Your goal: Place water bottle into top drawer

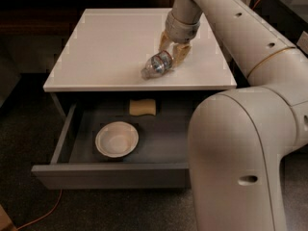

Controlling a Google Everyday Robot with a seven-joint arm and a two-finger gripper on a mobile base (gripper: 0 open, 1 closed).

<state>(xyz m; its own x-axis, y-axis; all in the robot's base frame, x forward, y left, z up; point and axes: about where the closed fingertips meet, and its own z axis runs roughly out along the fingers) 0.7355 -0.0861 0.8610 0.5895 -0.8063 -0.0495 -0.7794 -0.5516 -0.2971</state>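
The water bottle (154,68) lies on its side on the white cabinet top (106,47), near the front edge and right of centre. My gripper (172,51) reaches down from the arm at the upper right, its tan fingers (182,55) closing on either side of the bottle's far end. Below, the top drawer (110,176) is pulled wide open. Its right part is hidden behind my arm.
Inside the drawer lie a white bowl (117,139) at front left and a yellow sponge (142,107) at the back. My bulky arm segment (240,158) fills the right foreground. An orange cable (45,210) runs across the dark floor at lower left.
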